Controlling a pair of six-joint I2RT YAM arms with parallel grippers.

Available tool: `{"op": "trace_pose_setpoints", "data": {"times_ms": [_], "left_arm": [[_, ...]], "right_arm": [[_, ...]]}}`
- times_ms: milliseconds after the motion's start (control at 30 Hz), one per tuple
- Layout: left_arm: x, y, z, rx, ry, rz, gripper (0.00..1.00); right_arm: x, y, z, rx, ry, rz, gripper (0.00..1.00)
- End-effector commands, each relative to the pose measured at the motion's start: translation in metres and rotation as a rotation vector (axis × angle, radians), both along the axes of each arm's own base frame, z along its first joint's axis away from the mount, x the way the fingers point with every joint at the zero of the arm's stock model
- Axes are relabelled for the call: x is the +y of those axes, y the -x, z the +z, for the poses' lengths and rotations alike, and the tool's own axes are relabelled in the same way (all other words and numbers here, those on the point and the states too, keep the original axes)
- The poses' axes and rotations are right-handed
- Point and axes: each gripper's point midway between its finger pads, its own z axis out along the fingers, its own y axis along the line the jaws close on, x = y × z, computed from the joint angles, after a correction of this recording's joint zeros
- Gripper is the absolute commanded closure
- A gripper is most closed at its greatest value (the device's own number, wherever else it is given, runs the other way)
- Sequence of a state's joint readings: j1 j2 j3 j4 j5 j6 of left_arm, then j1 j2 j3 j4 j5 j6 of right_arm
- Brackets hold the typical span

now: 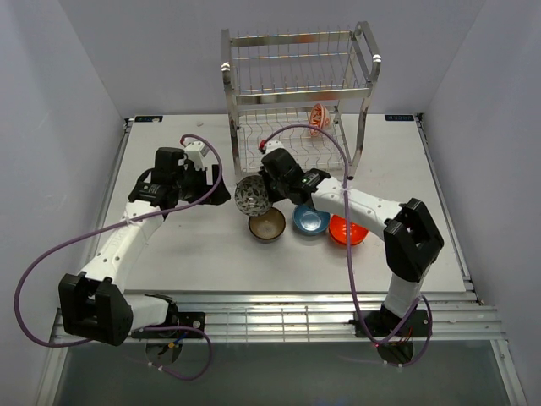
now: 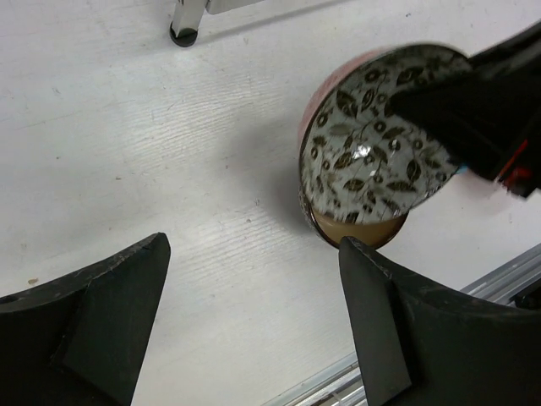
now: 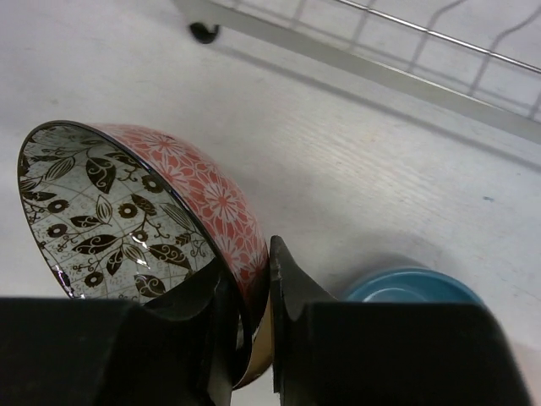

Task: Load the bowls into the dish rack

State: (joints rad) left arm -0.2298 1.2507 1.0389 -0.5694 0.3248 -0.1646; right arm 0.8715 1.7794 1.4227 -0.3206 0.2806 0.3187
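My right gripper (image 1: 265,191) is shut on the rim of a bowl with a red flowered outside and a black-leaf inside (image 1: 252,196), holding it tilted on edge just above the brown bowl (image 1: 267,225). The wrist view shows one finger inside and one outside its wall (image 3: 269,288). The blue bowl (image 1: 310,220) and the orange-red bowl (image 1: 347,229) sit on the table to the right. My left gripper (image 1: 221,196) is open and empty, left of the held bowl (image 2: 372,135). The silver dish rack (image 1: 296,85) stands behind, with a red-and-white bowl (image 1: 319,118) on edge in its lower tier.
White walls close in the table on the left, right and back. A metal rail runs along the near edge (image 1: 279,317). A rack foot (image 2: 184,34) shows in the left wrist view. The blue bowl (image 3: 414,286) lies right of my right fingers.
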Motion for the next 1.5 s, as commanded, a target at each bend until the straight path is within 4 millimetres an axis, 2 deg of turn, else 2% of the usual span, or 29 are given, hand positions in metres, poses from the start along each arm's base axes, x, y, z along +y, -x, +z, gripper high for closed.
{"op": "trace_pose_setpoints", "data": {"times_ms": [0,200,233,267,500,600,633,800,833,867,967,1200,1400,1467], "left_arm": [[0.004,-0.002,0.026,-0.071,0.003,0.003,0.08],[0.003,-0.002,0.022,-0.055,0.01,-0.008,0.07],[0.004,-0.003,0.021,-0.053,0.006,-0.007,0.07],[0.004,-0.004,0.021,-0.053,0.006,-0.005,0.07],[0.004,-0.006,0.019,-0.044,0.005,-0.005,0.06],[0.004,-0.006,0.02,-0.051,0.002,-0.007,0.06],[0.005,-0.005,0.019,-0.05,0.0,-0.008,0.06],[0.006,-0.002,0.017,-0.048,-0.001,-0.006,0.06],[0.007,-0.002,0.016,-0.047,-0.003,-0.004,0.06],[0.007,-0.002,0.016,-0.051,-0.004,-0.006,0.06],[0.007,-0.001,0.014,-0.048,-0.007,-0.007,0.06],[0.009,-0.001,0.012,-0.053,-0.013,-0.008,0.05],[0.01,-0.005,0.012,-0.055,-0.022,-0.004,0.05],[0.011,-0.006,0.01,-0.051,-0.027,0.001,0.05]], "right_arm": [[-0.03,-0.033,0.035,-0.053,-0.072,-0.046,0.92],[-0.045,-0.063,0.044,-0.06,-0.057,-0.065,0.92],[-0.049,-0.071,0.039,-0.072,-0.025,-0.079,0.92],[-0.05,-0.08,0.046,-0.1,-0.024,-0.096,0.92],[-0.061,-0.128,0.053,-0.263,0.02,-0.179,0.92],[-0.069,-0.138,0.045,-0.323,0.1,-0.177,0.92],[-0.07,-0.145,0.051,-0.37,0.103,-0.196,0.92],[-0.086,-0.154,0.07,-0.564,0.173,-0.19,0.92],[-0.093,-0.151,0.067,-0.584,0.188,-0.201,0.92],[-0.092,-0.155,0.081,-0.65,0.17,-0.211,0.92],[-0.101,-0.156,0.097,-0.786,0.214,-0.206,0.92],[-0.11,-0.159,0.129,-0.969,0.259,-0.235,0.92],[-0.114,-0.17,0.139,-1.136,0.399,-0.259,0.92],[-0.112,-0.176,0.136,-1.173,0.426,-0.268,0.92]]}}
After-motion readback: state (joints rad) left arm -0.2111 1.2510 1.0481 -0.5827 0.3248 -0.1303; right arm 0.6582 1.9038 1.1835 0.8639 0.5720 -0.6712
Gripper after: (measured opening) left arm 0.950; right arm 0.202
